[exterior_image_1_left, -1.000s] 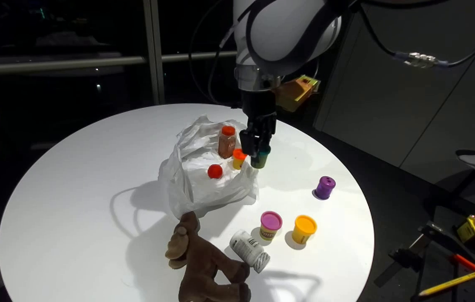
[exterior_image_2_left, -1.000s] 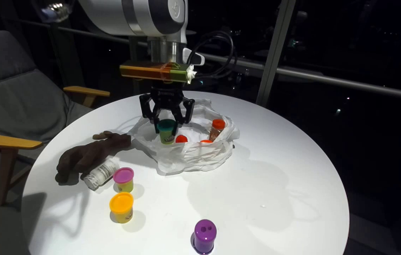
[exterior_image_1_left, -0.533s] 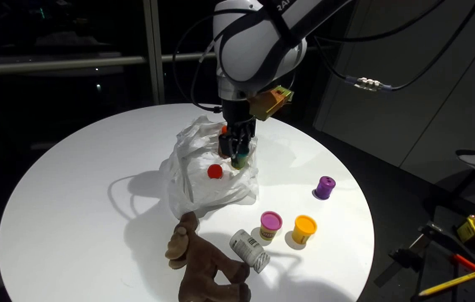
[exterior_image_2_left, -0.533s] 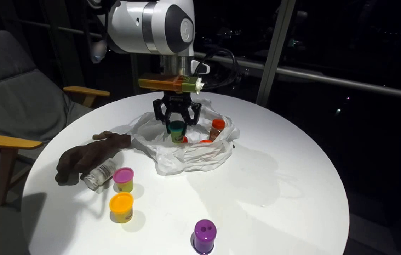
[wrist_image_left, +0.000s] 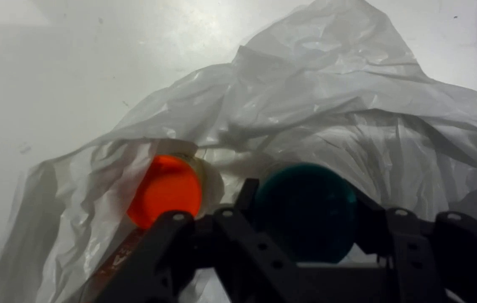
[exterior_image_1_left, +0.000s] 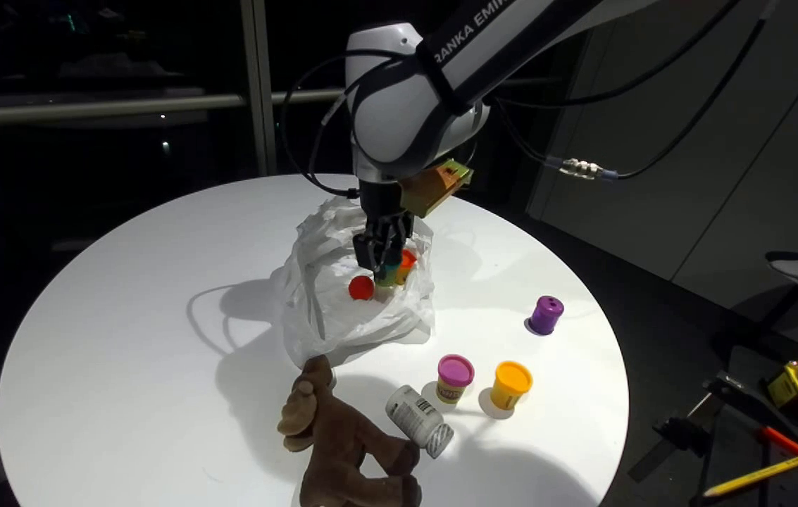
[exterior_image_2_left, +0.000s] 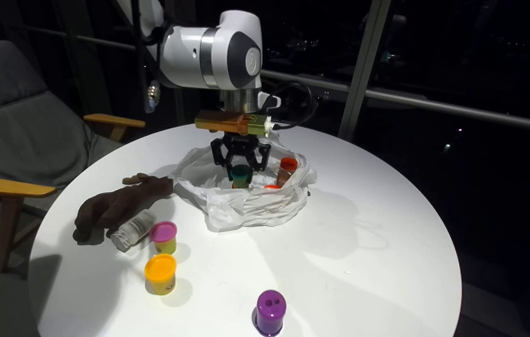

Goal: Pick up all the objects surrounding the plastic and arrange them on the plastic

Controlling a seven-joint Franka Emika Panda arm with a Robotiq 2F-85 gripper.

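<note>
Green cup (wrist_image_left: 305,210) gripped over the plastic (exterior_image_2_left: 246,210)
It is pinched by its sides in the gripper (exterior_image_2_left: 240,179), upright, presumably to be set down standing near the jar (exterior_image_2_left: 285,177) and orange cup (exterior_image_1_left: 406,265); the plush (exterior_image_1_left: 342,436), bottle (exterior_image_1_left: 418,421), pink cup (exterior_image_1_left: 453,380), yellow cup (exterior_image_1_left: 509,386) and purple pot (exterior_image_1_left: 545,315) are yet to be brought from the table (exterior_image_1_left: 124,282).

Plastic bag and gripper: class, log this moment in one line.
gripper: closed on teal-lidded cup; where: over plastic bag, contact unclear; outside: pink-lidded cup, orange cup, purple container, white bottle, plush toy
</note>
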